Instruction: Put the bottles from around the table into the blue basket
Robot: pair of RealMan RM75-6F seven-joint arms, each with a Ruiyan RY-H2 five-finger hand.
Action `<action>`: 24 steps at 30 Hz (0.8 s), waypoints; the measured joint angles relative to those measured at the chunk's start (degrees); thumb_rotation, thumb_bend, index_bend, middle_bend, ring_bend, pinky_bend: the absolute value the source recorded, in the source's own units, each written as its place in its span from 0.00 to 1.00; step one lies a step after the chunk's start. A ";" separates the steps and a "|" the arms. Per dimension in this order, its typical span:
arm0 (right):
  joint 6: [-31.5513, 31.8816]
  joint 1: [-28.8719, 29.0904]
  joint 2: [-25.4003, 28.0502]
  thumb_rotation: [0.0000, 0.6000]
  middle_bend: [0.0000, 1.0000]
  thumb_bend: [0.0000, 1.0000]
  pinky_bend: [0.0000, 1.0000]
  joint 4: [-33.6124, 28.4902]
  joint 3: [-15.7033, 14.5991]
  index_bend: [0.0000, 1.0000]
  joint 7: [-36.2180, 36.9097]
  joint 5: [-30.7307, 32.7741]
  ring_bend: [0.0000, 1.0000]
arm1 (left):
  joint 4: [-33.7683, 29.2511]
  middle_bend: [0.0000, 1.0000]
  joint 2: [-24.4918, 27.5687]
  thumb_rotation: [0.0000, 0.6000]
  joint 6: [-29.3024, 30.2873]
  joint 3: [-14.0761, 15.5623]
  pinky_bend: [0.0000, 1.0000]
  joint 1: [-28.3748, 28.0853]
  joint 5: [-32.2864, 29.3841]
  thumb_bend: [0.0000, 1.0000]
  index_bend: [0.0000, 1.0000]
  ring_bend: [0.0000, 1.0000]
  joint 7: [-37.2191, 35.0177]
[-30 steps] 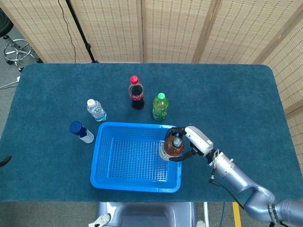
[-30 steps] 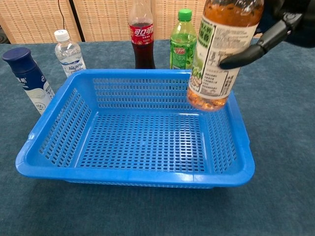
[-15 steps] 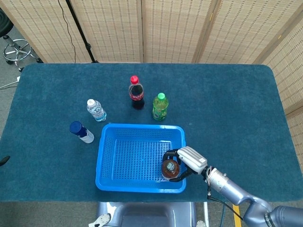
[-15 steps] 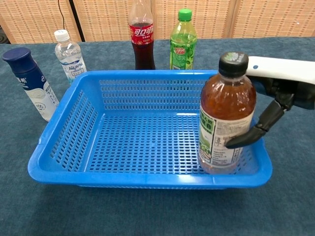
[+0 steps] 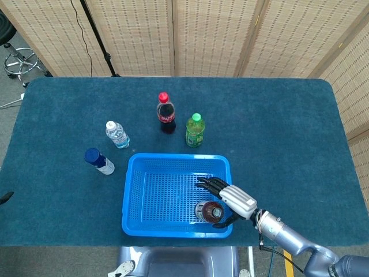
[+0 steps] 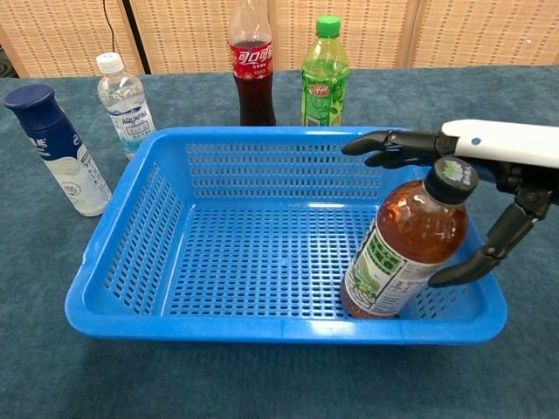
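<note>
One bottle is in so far. From the head view, the tea bottle (image 5: pixel 210 212) stands in the blue basket (image 5: pixel 173 158)'s near right corner, lower than half a second ago, and the basket has slid right along the bench (image 5: pixel 277 127). The right hand (image 5: pixel 228 201) sits beside it.

From the chest view the bottle leans right, base on the mesh — fingers (image 6: pixel 389 145) now spread above the cap, the thumb seemingly just off the label. Released, I judge. Cola bottle (image 6: pixel 251 65), green bottle (image 6: pixel 324 74), water bottle (image 6: pixel 124 96) and navy bottle (image 6: pixel 57 148) wait outside — four left.
</note>
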 measured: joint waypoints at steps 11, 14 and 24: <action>8.29 -2.83 8.25 1.00 0.00 0.00 0.00 -6.76 4.46 0.00 -3.36 4.28 0.00 | -0.08 0.00 0.06 1.00 0.62 0.11 0.00 0.33 0.55 0.00 0.00 0.00 -0.37; 9.01 -3.16 9.31 1.00 0.00 0.00 0.00 -6.87 6.62 0.00 -3.53 7.46 0.00 | 0.01 0.00 0.10 1.00 0.71 0.20 0.00 0.43 0.81 0.00 0.00 0.00 -0.68; 2.76 -0.85 10.09 1.00 0.00 0.00 0.00 -0.63 13.64 0.00 -1.90 22.18 0.00 | 0.26 0.00 0.09 1.00 0.94 0.21 0.00 0.52 1.03 0.00 0.00 0.00 -0.89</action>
